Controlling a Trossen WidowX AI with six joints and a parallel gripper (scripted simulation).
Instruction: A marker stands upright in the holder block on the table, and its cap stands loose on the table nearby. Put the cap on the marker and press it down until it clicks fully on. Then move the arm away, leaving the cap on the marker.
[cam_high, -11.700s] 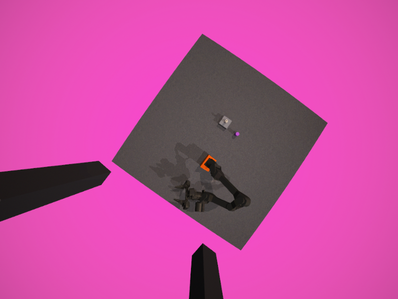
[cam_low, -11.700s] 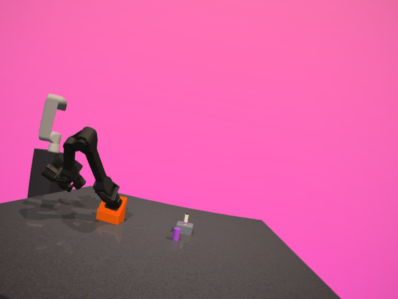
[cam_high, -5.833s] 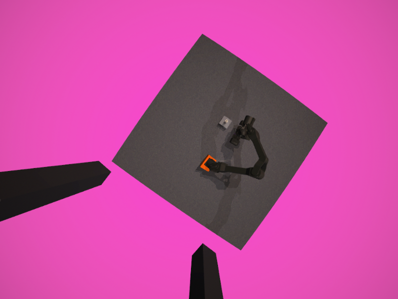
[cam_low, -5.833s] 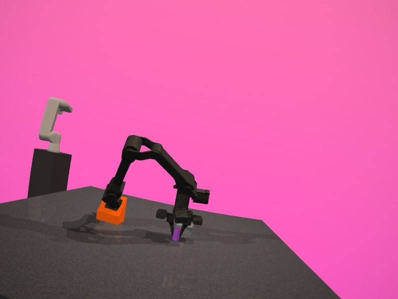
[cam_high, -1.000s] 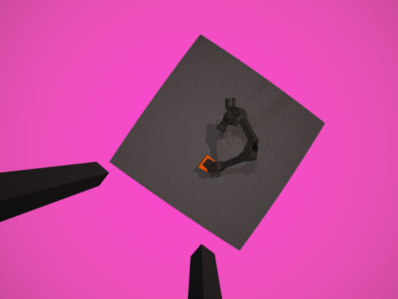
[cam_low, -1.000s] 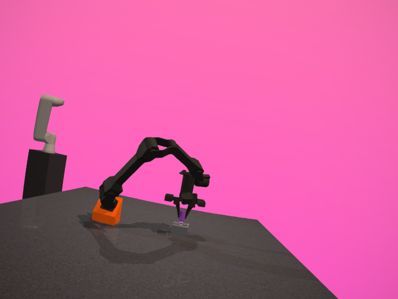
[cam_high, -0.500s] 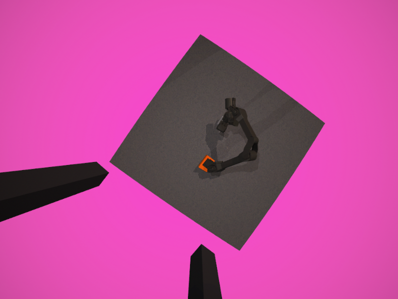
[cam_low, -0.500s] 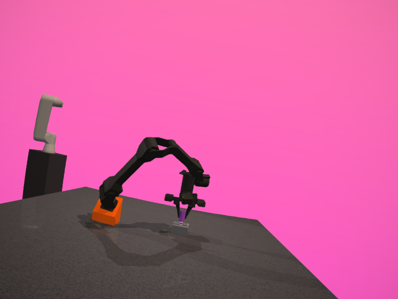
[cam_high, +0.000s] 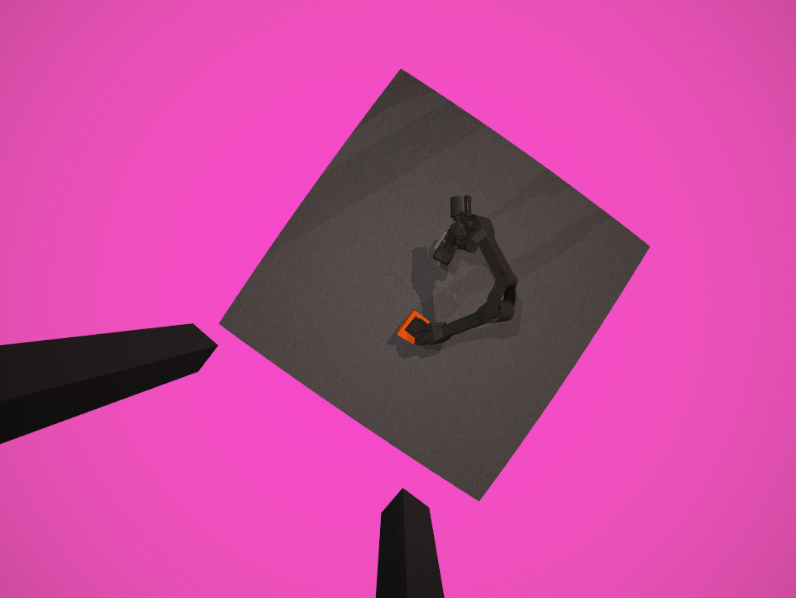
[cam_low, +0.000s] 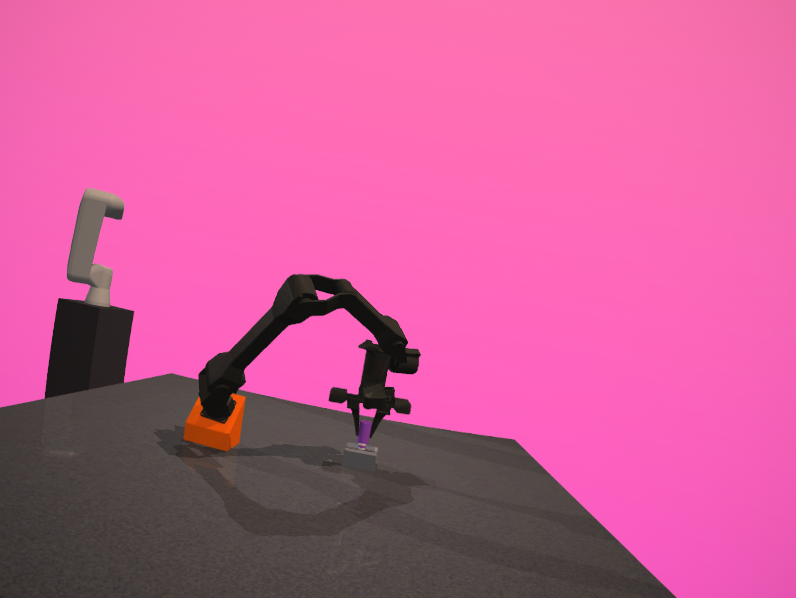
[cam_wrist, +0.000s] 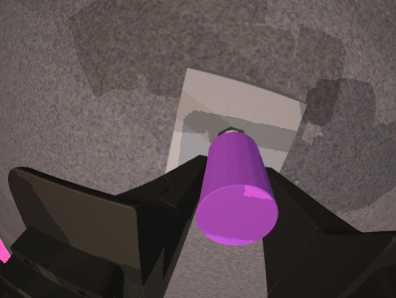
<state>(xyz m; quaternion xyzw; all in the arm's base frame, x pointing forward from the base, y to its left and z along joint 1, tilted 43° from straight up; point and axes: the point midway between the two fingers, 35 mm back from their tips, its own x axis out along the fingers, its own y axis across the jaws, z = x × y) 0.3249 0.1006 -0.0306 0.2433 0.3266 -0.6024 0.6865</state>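
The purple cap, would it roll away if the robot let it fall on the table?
Probably: the purple cap is a smooth round tube, so on its side it would likely roll. It looks stiff, unsquashed in the gripper.

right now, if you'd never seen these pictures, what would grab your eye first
The vivid pink backdrop all around the dark table hits first. Next comes the purple cap, gripped in the black claw right above the pale holder block near the table's middle. Then the orange base under the arm, left of the block in the exterior view.
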